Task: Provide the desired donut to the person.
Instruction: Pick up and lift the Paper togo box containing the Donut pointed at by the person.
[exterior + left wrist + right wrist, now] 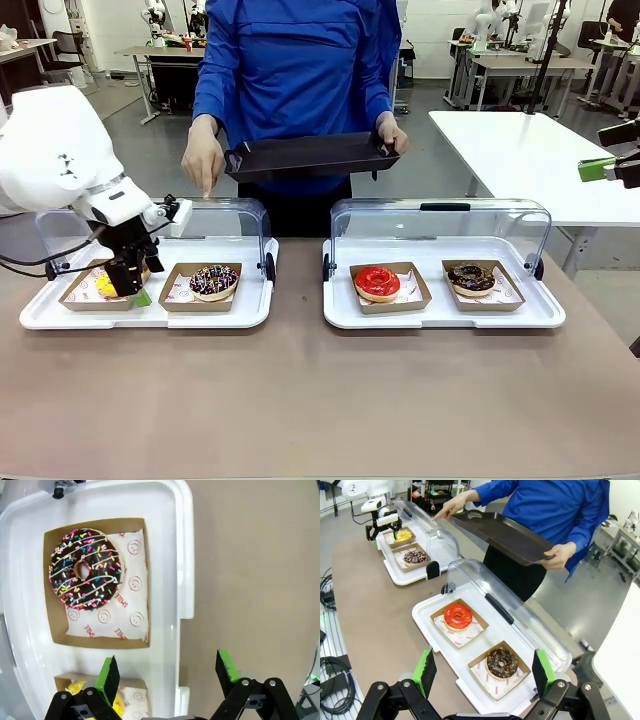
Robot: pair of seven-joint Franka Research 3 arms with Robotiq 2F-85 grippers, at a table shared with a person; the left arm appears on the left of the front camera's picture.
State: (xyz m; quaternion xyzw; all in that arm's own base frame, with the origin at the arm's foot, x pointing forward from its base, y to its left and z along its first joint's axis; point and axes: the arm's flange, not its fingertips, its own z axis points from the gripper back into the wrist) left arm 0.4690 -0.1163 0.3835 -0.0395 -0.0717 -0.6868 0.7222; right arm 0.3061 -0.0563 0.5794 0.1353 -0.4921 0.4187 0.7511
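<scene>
donuts (214, 281) (377, 281) (471, 277) (403, 535): 4 | cardboard boxes (76, 297) (200, 303) (392, 303) (486, 303): 4 | white trays (150, 319) (440, 321): 2 | clear lids (238, 215) (440, 226): 2 | black tray (305, 156): 1

Left tray (150, 315), right tray (440, 318) — donuts (377, 282) inside

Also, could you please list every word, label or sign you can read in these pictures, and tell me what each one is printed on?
"SMILE": printed several times in red, among small smiley-face signs, on the white paper liner under the sprinkled chocolate donut.
Red print on the second liner, under the red donut: too small to read.
Red print on the third liner, under the dark chocolate donut: too small to read.
</scene>
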